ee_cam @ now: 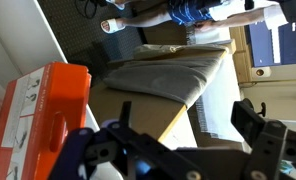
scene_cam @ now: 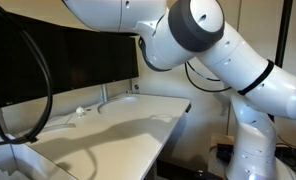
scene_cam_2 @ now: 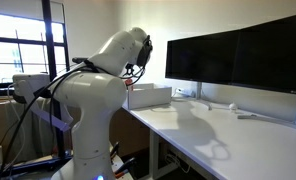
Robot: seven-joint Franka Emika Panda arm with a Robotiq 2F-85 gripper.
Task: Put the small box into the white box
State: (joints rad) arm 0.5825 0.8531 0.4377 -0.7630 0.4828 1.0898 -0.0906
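Claw (ee_cam: 186,118) gapes wide, holding nothing; the small box (ee_cam: 50,115) sits just beside one finger, outside the jaws.

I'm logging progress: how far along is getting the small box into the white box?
Done: nothing for certain. In hand: nothing; the hand is open in the wrist view, the small box beside it by a white wall. Left: possibly everything; whether it already lies inside the white box cannot be told.
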